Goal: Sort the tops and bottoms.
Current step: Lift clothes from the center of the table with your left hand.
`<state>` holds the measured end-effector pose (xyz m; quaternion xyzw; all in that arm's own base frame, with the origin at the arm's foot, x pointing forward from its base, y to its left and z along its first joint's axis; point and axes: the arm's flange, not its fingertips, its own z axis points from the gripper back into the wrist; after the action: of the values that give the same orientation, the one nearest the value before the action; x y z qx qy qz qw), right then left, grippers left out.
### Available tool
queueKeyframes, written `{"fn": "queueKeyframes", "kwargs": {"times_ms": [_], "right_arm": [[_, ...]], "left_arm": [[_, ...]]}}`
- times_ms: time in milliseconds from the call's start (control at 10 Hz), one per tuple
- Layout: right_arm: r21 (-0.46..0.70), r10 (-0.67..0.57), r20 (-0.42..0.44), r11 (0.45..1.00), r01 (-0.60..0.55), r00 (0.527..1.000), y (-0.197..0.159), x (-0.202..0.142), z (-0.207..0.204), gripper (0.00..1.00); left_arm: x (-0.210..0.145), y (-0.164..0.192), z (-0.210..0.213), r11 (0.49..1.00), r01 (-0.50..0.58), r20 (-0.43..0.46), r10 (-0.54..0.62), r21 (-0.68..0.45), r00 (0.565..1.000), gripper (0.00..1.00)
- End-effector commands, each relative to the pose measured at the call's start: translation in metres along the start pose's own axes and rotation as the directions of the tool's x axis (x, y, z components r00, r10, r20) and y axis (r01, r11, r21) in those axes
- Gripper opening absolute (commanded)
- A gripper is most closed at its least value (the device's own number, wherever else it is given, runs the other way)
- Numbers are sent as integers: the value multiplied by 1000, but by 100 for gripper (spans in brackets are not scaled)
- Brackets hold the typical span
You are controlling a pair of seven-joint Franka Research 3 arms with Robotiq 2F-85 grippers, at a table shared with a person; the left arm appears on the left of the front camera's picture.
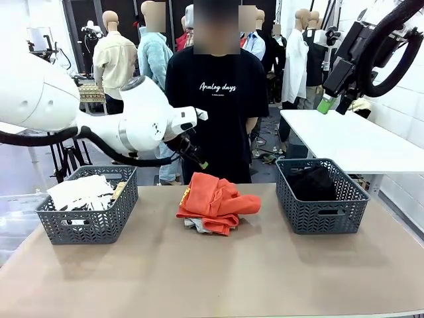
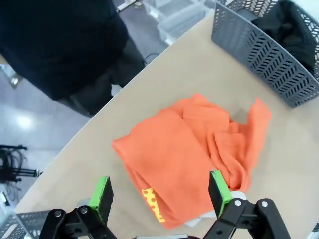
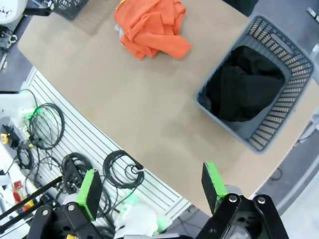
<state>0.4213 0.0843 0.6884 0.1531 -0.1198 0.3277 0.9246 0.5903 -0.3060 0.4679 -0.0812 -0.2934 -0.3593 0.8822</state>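
An orange top (image 1: 215, 201) lies crumpled at mid-table, with a light grey top (image 1: 192, 224) peeking out beneath its front edge. A white printed top (image 1: 81, 192) sits in the left basket (image 1: 86, 224). The black bottoms (image 1: 313, 183) fill the right basket (image 1: 324, 215). My left gripper (image 1: 197, 159) hangs open just above the far edge of the orange top (image 2: 184, 154); its pads (image 2: 101, 191) stand wide with nothing between them. My right gripper (image 1: 334, 106) is open, high above the table's right end.
A person in a black printed T-shirt (image 1: 217, 99) stands at the far side behind the pile. A white side table (image 1: 351, 139) stands behind the right basket (image 3: 279, 124). Bare tabletop (image 1: 218, 271) runs along the front. Cable coils (image 3: 47, 127) lie on the floor.
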Motion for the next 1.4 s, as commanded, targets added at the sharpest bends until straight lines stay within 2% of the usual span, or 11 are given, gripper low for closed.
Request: {"fn": "queueKeyframes", "kwargs": {"times_ms": [0,100,300,400,600,1100,1300], "right_arm": [[-4,-6,-10,1000,6,1000,1,-2,1,100],[-4,-6,-10,1000,6,1000,1,-2,1,100],[-4,-6,-10,1000,6,1000,1,-2,1,100],[-4,-6,-10,1000,6,1000,1,-2,1,100],[-4,-6,-10,1000,6,1000,1,-2,1,100],[-4,-6,-10,1000,6,1000,1,-2,1,100],[-4,-6,-10,1000,6,1000,1,-2,1,100]], "left_arm": [[34,-14,0,999,-29,-81,32,29,996,100],[43,-19,-10,997,-38,-151,48,66,987,100],[53,-37,-32,993,7,-196,16,120,980,100],[52,-40,-46,992,2,-263,31,125,964,100],[52,-38,-65,989,-24,-313,70,147,947,100],[47,-46,-90,987,-130,-454,161,99,876,100],[44,-59,-92,988,-139,-442,151,61,884,100]]}}
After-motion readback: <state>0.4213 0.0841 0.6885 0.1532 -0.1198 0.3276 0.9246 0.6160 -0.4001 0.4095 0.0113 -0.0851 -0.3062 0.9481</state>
